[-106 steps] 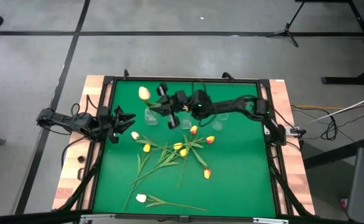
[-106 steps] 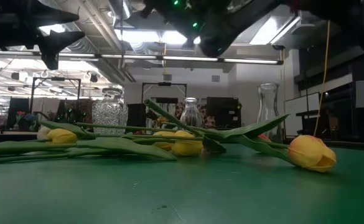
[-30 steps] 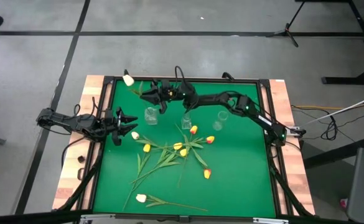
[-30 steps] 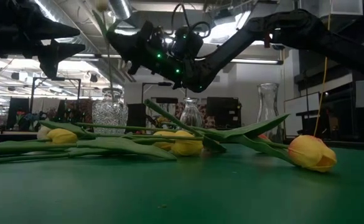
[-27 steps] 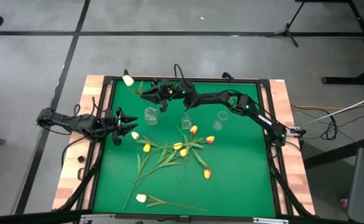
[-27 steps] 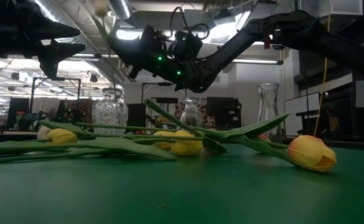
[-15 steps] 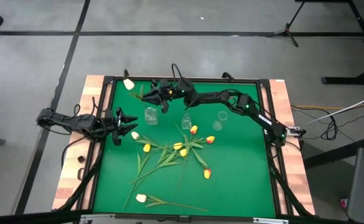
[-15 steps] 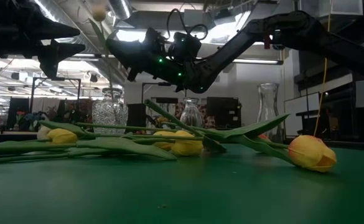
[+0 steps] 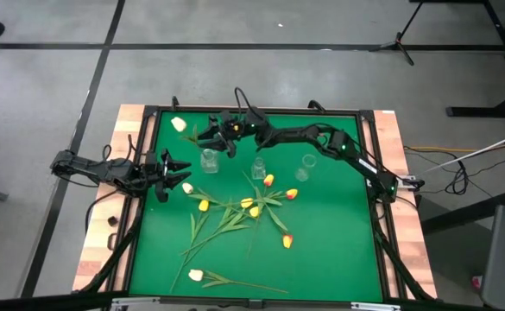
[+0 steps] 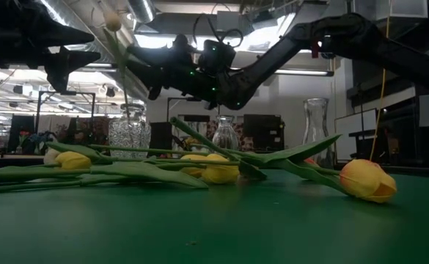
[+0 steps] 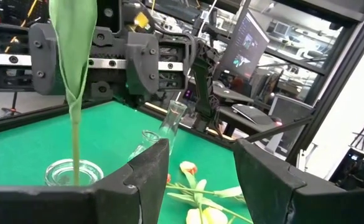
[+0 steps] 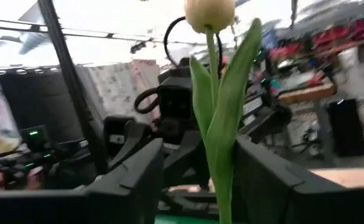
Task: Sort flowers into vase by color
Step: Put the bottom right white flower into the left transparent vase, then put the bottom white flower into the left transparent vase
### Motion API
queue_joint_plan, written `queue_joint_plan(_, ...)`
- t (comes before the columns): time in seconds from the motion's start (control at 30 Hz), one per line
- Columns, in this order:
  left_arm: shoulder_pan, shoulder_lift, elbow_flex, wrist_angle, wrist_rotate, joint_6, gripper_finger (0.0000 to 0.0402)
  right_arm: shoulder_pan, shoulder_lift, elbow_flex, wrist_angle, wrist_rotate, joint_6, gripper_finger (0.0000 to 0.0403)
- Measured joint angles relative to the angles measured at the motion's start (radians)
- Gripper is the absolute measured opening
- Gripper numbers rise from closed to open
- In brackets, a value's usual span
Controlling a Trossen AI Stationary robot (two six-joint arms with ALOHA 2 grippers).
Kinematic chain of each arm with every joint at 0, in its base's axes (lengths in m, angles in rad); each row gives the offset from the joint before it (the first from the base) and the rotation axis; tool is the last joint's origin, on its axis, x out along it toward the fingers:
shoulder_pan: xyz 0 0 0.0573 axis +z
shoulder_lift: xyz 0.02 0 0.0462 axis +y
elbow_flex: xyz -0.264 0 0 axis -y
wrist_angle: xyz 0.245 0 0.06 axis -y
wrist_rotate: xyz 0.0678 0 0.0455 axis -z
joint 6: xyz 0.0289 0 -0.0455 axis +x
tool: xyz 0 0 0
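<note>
Right end effector [image 9: 207,136] has let go of one white tulip [image 9: 179,124] – three vases [image 9: 257,167], left end effector [image 9: 179,168] wide.

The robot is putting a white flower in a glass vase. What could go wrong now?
The right gripper has just let go of the white tulip with its stem in the left vase. Two things might happen:
1. The tulip leans far out over the rim, so it may tip the vase or slide out.
2. The arm reaches over the middle vase and could bump it when it pulls back.
The left gripper waits at the table's left edge.
</note>
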State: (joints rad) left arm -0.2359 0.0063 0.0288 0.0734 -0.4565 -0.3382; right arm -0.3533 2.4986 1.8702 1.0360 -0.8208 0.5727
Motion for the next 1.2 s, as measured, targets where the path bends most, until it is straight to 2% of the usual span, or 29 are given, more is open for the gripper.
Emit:
queue_joint_plan(0.2,0.0,0.0,0.0,-0.022,0.003,-0.018,0.0179,-0.052,-0.026,0.0,0.01,-0.166,0.133,0.0209)
queue_joint_plan(0.4,0.0,0.0,0.0,-0.04,0.007,-0.038,0.0179,-0.096,-0.06,0.0,0.007,-0.502,0.411,0.0209)
queue_joint_plan(0.47,0.0,0.0,0.0,-0.04,0.027,-0.043,0.0179,-0.096,-0.089,0.0,-0.032,-0.557,0.44,0.0209)
queue_joint_plan(0.53,0.0,0.0,0.0,-0.04,0.05,-0.044,0.0179,-0.092,-0.129,0.0,-0.095,-0.562,0.421,0.0209)
queue_joint_plan(0.7,0.0,0.0,0.0,-0.047,0.078,-0.054,0.0179,-0.074,-0.224,0.0,-0.106,-0.571,0.415,0.0209)
queue_joint_plan(0.83,0.0,0.0,0.0,-0.048,0.103,-0.063,0.0179,-0.014,-0.318,0.0,-0.159,-0.58,0.409,0.0209)
queue_joint_plan(1.07,0.0,0.0,0.0,-0.066,0.174,-0.072,0.0179,0.138,-0.443,0.001,-0.371,-0.585,0.361,0.0209)
queue_joint_plan(1.2,0.0,0.0,0.0,-0.071,0.254,-0.074,0.0179,0.243,-0.489,0.001,-0.601,-0.578,0.334,0.0209)
